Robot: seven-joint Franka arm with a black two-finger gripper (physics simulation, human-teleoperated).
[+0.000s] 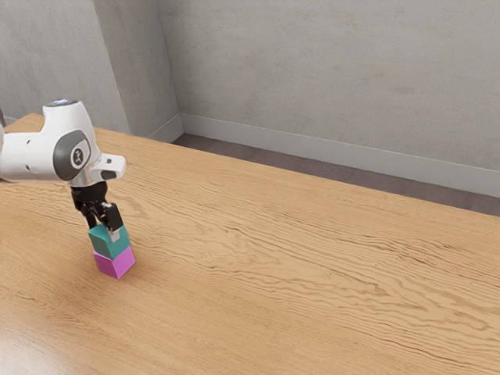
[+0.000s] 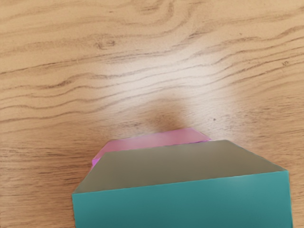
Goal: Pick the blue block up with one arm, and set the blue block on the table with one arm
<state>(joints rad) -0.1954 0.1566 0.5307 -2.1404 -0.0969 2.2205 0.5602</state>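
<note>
Working on the pick-up at the exterior view's eight o'clock, bringing the tool (image 1: 104, 229) to the blue block (image 1: 109, 241) atop the magenta block (image 1: 115, 262); not managing to tell opening or hold. Probably needing secure grip, straight lift, then lowering towards four o'clock onto the surface (image 1: 312, 289).

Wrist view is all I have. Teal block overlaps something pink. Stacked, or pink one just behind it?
Observer: Stacked, by the exterior view. The teal block appears to sit directly on the pink block, with no visible gap.
Operator: And what's under the pink one?
Observer: Bare wood: its lower edges meet the table.
Operator: Where's the gripper relative to the stack?
Observer: The gripper is down at the top of the teal block, pointing downward. Whether it has a hold, I can't tell.
</note>
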